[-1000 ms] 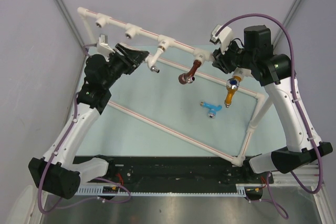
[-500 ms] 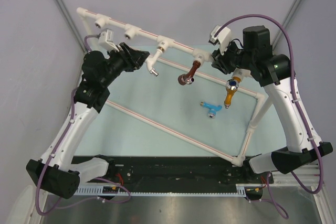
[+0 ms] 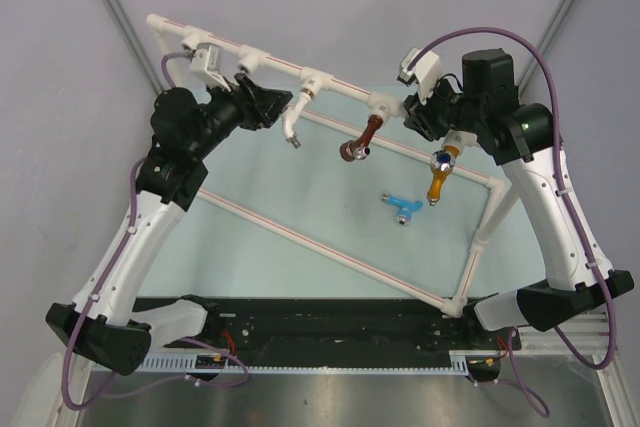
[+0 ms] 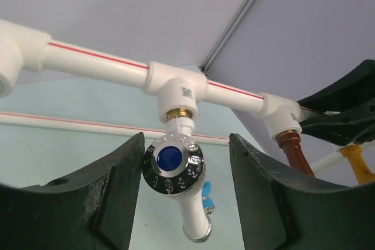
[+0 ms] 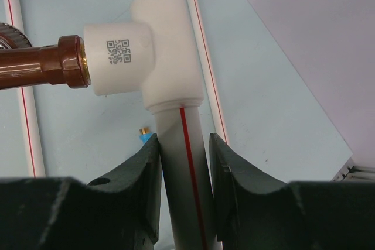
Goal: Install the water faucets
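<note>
Now brackets the white faucet point(image 4: 190, 215) with the left gripper point(image 4: 186, 144) spread wide, chrome knob point(image 4: 173, 161) between the jaws, untouched, tee socket point(image 4: 176, 86) just past the fingertips. Pinches the frame pipe point(image 5: 176, 121) in the right gripper point(image 5: 183, 144), just short of the brown faucet point(image 5: 41, 68). Judged light, rigid, slick: grip the knurled knob rim.

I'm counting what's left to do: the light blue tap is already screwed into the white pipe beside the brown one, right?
No. The light blue tap lies loose on the table, apart from the white pipe, as the top view shows. The brown tap is indeed screwed into that pipe.
</note>
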Motion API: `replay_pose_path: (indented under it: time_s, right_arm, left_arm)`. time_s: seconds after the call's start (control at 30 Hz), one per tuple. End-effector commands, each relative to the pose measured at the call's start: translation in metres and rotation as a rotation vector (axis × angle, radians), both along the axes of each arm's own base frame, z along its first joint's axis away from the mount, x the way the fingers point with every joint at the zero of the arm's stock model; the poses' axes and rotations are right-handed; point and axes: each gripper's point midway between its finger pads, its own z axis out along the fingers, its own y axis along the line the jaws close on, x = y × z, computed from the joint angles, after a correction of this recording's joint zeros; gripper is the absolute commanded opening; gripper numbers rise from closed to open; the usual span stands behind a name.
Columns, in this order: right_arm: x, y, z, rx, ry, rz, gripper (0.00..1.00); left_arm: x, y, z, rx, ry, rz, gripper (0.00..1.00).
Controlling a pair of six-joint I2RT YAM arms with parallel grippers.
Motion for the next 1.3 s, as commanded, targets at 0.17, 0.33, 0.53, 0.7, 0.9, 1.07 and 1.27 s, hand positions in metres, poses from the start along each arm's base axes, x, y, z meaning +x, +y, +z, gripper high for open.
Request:
replay_pose_path:
  time_s: [0.17, 0.33, 0.53, 0.7, 0.9, 1.07, 1.27]
  right_arm:
    - [0.006, -0.01, -0.01, 0.024, 0.07, -0.133, 0.0]
    - [0.006, -0.01, -0.011, 0.023, 0.069, -0.133, 0.0]
    - [0.006, -0.009, -0.011, 0.021, 0.07, -0.133, 0.0]
    - [0.005, -0.009, -0.012, 0.019, 0.071, -0.13, 0.0]
    - [0.005, -0.01, -0.011, 0.019, 0.065, -0.134, 0.0]
    - [0.005, -0.01, -0.012, 0.018, 0.066, -0.134, 0.0]
    - [0.005, -0.01, -0.011, 0.018, 0.063, -0.135, 0.0]
  left_arm:
    - [-0.023, -0.026, 0.039, -0.003, -0.118, -0.12, 0.7]
    - [-0.03, -0.047, 0.033, 0.008, -0.099, -0.196, 0.74]
    - [-0.051, -0.076, 0.04, 0.023, -0.117, -0.324, 0.77]
    - [-0.072, -0.095, 0.044, 0.043, -0.123, -0.443, 0.81]
    - [-0.078, -0.077, 0.065, 0.034, -0.165, -0.348, 0.84]
    - [-0.058, -0.029, 0.056, -0.003, -0.044, -0.034, 0.88]
    - [-0.056, 0.027, 0.028, -0.234, 0.093, 0.246, 0.93]
